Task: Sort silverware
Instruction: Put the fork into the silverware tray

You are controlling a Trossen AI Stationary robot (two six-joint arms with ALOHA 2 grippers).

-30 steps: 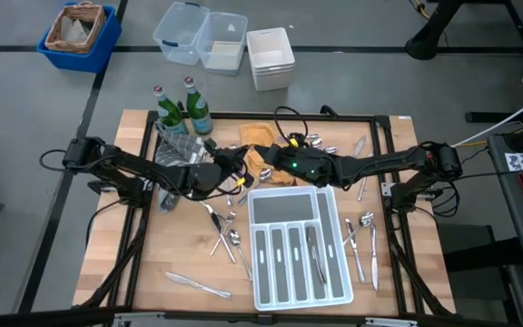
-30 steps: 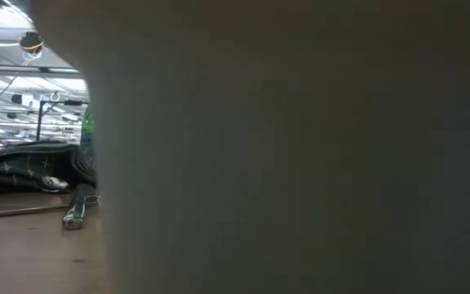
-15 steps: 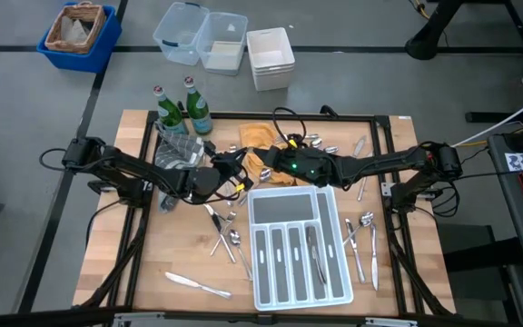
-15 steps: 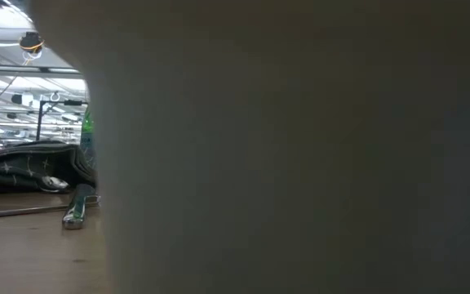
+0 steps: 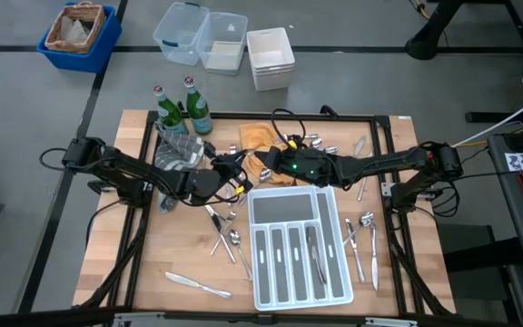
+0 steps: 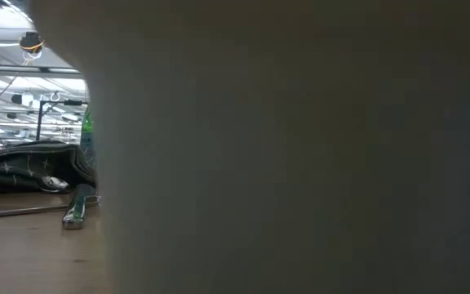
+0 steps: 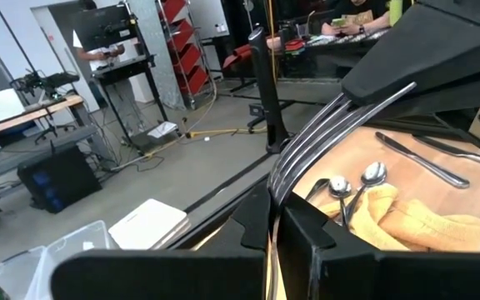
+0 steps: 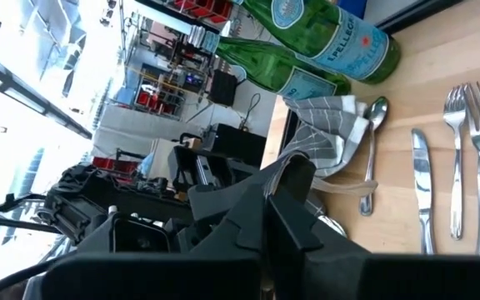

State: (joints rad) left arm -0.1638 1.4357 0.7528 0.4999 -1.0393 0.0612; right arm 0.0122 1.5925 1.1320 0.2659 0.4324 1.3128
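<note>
My left gripper [image 5: 218, 175] hangs over the table's middle left, shut on a silver fork [image 7: 333, 123] whose tines point toward the yellow cloth [image 5: 263, 162]. My right gripper [image 5: 266, 169] is above that cloth with its fingers [image 8: 283, 179] shut and the fork's tines between them. Loose forks, spoons and knives lie flat on the wood left of the white tray [image 5: 225, 232], right of it [image 5: 361, 238] and at the back [image 5: 320, 143]. One piece lies in a tray [image 5: 284, 295] slot [image 5: 314, 250]. My left gripper pinches the fork between its two fingers [image 7: 307, 237] at the stem below the tines [image 7: 274, 193]. The fork runs along the fingers and sticks out past their ends, tines curving upward, lifted clear of the table. The handle end is hidden behind the fingers.
Two green bottles [image 5: 182, 111] and a grey cloth [image 5: 178, 150] stand at the back left, near a spoon, a knife and forks [image 8: 465, 158]. A knife [image 5: 198, 284] lies near the front edge. A blurred pale thing close to the lens blocks most of the low view [image 6: 300, 163].
My left gripper has stayed nearly in place, still shut on the fork.
</note>
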